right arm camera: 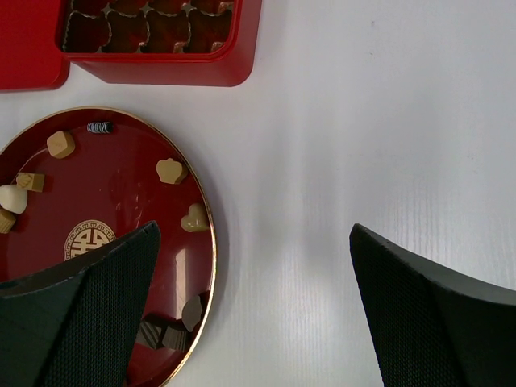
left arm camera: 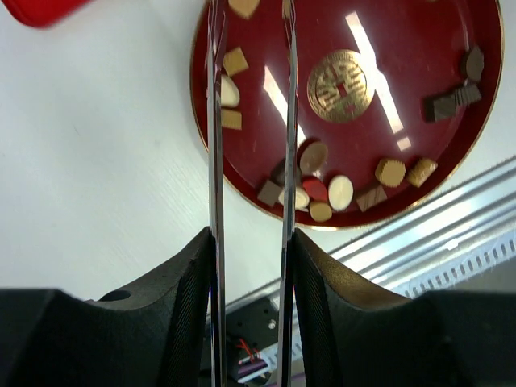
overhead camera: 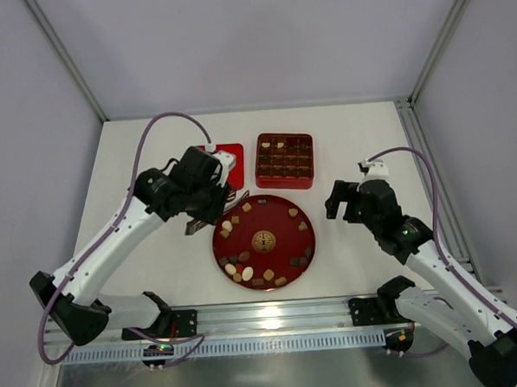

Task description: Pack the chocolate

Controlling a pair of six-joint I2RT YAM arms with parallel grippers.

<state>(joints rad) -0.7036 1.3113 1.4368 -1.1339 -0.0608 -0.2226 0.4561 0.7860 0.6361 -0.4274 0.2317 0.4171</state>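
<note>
Several small chocolate pieces (overhead camera: 245,272), dark, tan and cream, lie scattered on the round red plate (overhead camera: 277,223) with its gold emblem. My left gripper (overhead camera: 209,200) is shut on metal tongs (overhead camera: 214,213) at the plate's left rim. In the left wrist view the two tong blades (left arm camera: 214,161) run between my jaws (left arm camera: 251,242) over the plate's edge (left arm camera: 387,121), beside a cluster of chocolates (left arm camera: 340,192); the tong tips are out of frame. My right gripper (overhead camera: 341,202) is open and empty over bare table right of the plate (right arm camera: 121,185), near tan pieces (right arm camera: 172,170).
The square red box (overhead camera: 285,184) with grid compartments stands just behind the plate and holds some dark pieces; it also shows in the right wrist view (right arm camera: 161,68). Its red lid (overhead camera: 230,153) lies to its left. A metal rail (overhead camera: 273,314) runs along the near table edge.
</note>
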